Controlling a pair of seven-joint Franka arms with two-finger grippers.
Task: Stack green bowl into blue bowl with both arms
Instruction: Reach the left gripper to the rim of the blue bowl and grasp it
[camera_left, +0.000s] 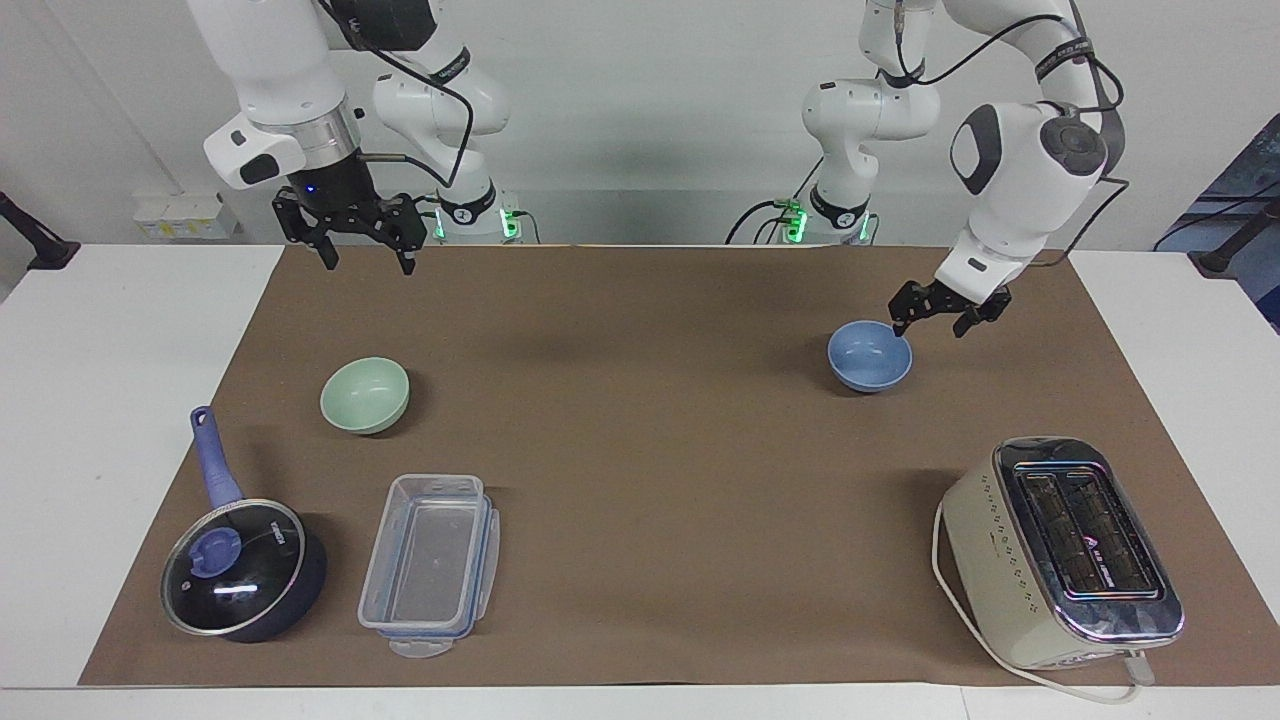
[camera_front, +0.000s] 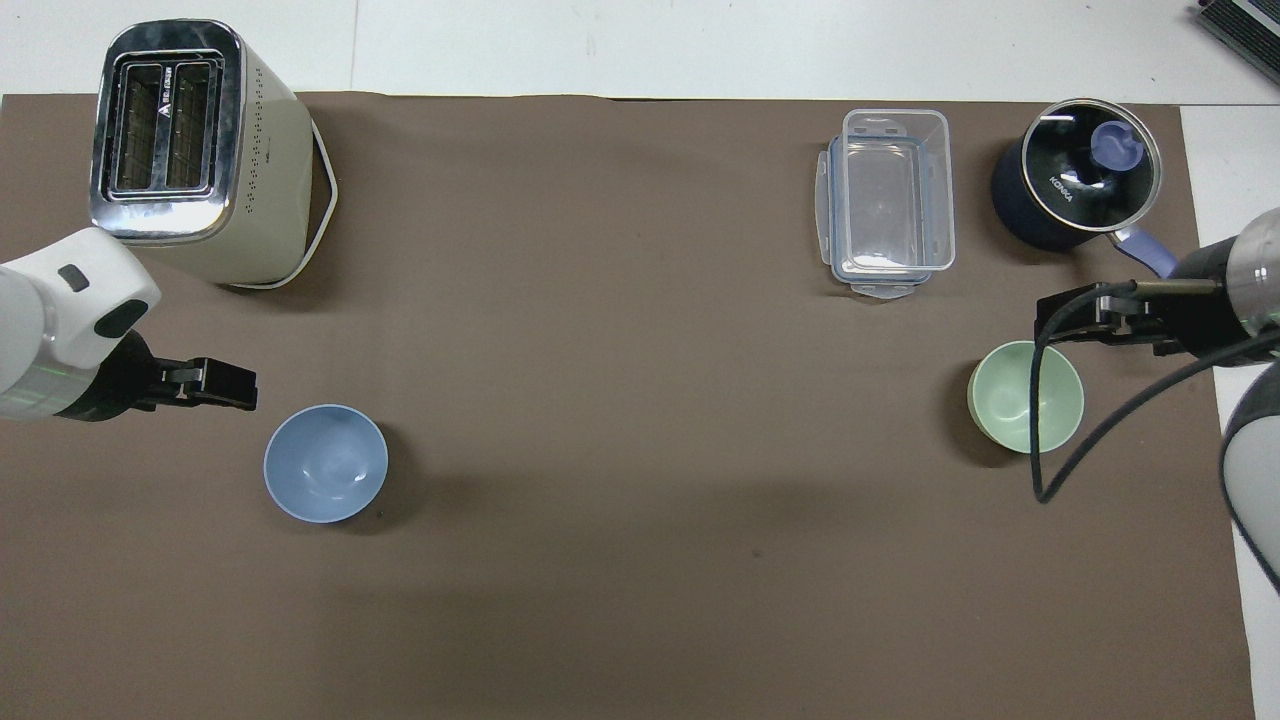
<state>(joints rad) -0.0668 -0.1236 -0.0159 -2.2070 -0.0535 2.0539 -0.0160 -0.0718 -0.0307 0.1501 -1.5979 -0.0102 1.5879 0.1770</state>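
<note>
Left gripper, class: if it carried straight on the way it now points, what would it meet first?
Probably the rim of the small round periwinkle-blue bowl: the left gripper, jaws open, points down just beside it. Depth is unclear, so it may meet the brown paper mat instead.

I see my left gripper (camera_left: 935, 322) open, just above the blue bowl (camera_left: 869, 356) rim; my right gripper (camera_left: 364, 244) waits open, above the mat's edge, green bowl (camera_left: 365, 395) untouched.

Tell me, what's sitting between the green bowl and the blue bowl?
Nothing. Between the green bowl and the blue bowl there is only bare brown mat; the overhead view shows it best.
</note>
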